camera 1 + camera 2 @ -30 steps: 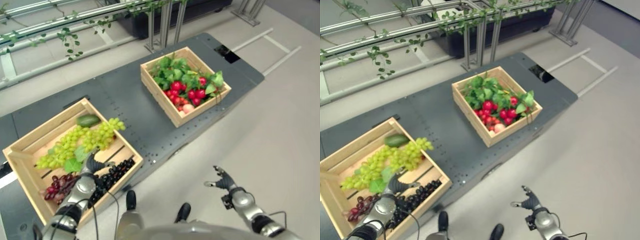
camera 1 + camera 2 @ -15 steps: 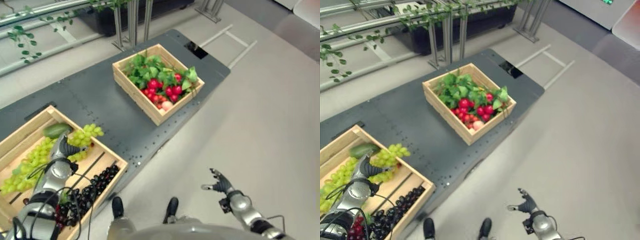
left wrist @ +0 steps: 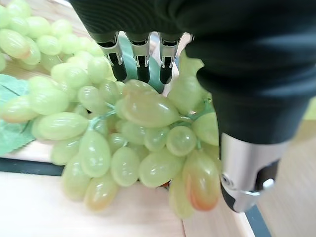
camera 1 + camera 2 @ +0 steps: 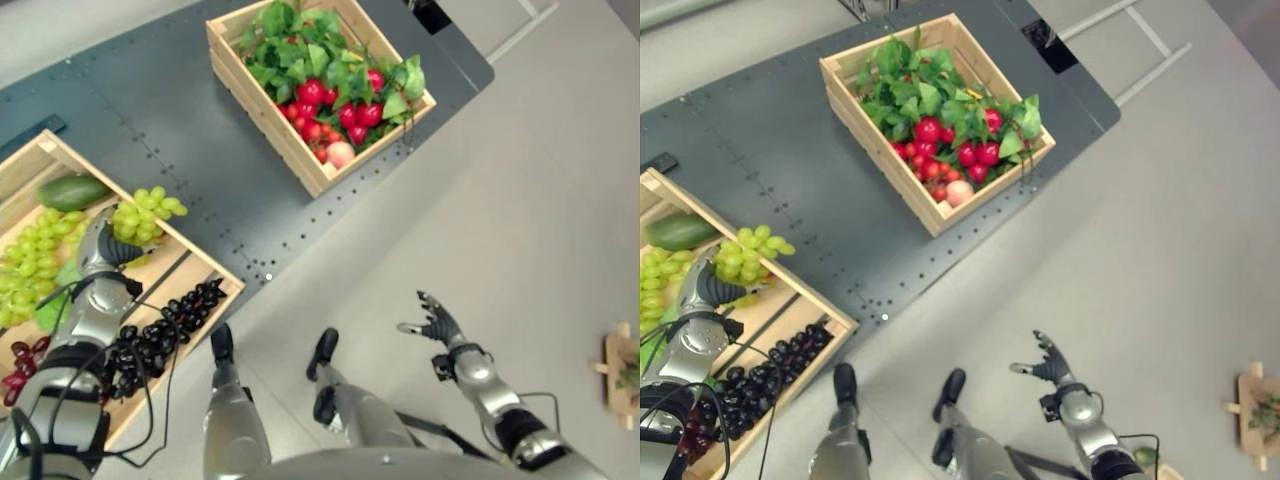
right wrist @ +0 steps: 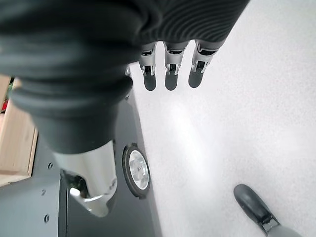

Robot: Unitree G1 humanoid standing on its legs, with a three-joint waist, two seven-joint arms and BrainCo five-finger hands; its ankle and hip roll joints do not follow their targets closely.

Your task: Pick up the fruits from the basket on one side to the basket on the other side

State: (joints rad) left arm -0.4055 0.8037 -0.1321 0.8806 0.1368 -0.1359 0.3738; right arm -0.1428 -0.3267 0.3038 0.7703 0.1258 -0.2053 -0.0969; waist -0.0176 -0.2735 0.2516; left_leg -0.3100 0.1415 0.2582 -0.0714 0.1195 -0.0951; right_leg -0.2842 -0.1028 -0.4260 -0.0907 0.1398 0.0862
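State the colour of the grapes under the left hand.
Pale green grapes; left wrist view shows best.

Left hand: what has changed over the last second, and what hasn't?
The left hand moved from the dark grapes to the green grapes, its fingers now around that bunch. The right hand stayed open over the floor; both crates kept their places.

Bright, even light with soft shadows; close wrist views look perhaps slightly blurred.

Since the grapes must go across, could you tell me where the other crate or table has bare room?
The grey table is bare between the two crates. The right crate is crowded with leaves and red fruit. The left hand is on the green grapes.
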